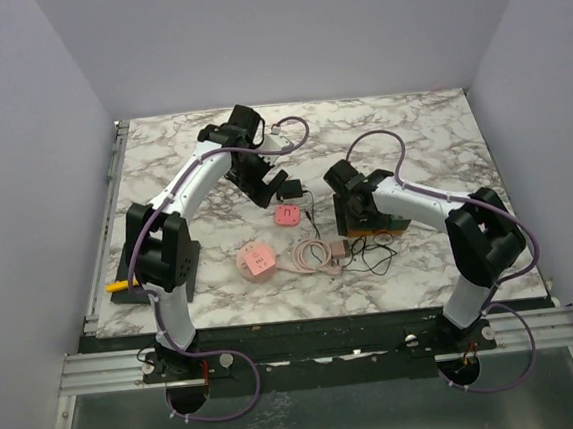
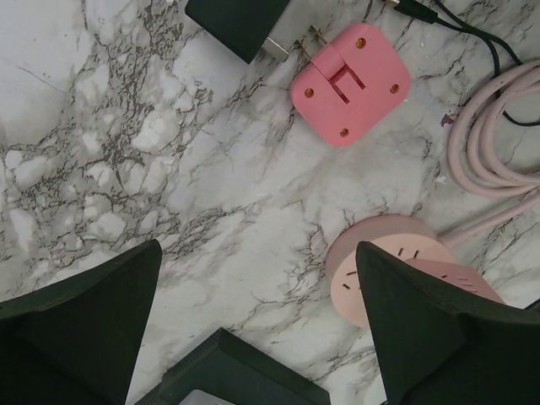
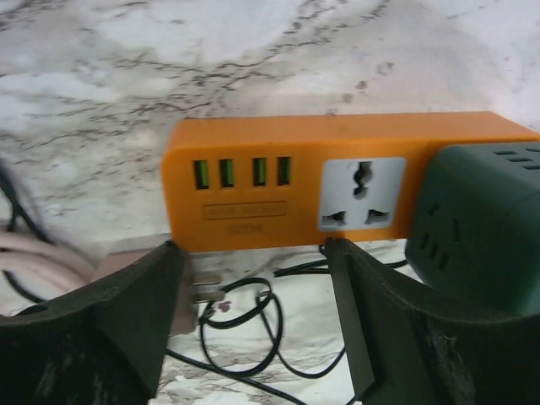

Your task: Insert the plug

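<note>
Your left gripper spread, empty; pink plug flat at its one o'clock: shift there, pinch its flanks, keep prongs clear for the orange strip under your parted right gripper.

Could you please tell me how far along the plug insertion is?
Nothing is done yet: the pink plug lies loose on the table, and the orange strip has an empty socket. The left pincer and right pincer are both open, holding nothing. Grasping and inserting remain.
</note>
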Available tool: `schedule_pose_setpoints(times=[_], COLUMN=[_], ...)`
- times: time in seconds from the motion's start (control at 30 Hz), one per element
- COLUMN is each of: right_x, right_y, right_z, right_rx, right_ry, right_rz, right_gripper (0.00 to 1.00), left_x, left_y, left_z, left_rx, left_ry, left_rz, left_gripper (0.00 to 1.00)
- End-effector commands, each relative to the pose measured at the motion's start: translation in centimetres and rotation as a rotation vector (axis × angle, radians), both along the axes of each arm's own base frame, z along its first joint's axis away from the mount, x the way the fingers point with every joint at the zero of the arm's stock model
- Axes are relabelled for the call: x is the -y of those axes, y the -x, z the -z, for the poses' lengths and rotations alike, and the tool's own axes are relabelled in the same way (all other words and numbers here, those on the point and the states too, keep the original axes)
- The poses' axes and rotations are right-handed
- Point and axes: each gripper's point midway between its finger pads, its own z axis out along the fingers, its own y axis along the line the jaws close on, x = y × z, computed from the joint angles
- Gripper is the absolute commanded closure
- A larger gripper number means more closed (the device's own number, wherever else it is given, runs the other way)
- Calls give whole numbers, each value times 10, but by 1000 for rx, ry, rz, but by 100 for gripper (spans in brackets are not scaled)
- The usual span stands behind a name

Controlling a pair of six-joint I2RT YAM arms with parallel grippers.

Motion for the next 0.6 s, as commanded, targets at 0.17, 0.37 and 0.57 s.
schedule_pose_setpoints(times=[0.17, 0.37, 0.57], right_x=[36, 20, 4], right_y=[-3, -8, -17], right_z=[-4, -31, -82], right_rx=[34, 75, 177], right_ry=[44, -49, -162], right_rz=[90, 30, -20], right_gripper=[29, 23, 20], left_x=[11, 35, 57], left_y=[-33, -59, -74], left_z=[3, 22, 37], left_rx=[69, 100, 139], left_ry=[-11, -39, -84], left_rz=[12, 101, 222], left_gripper=[1, 1, 4])
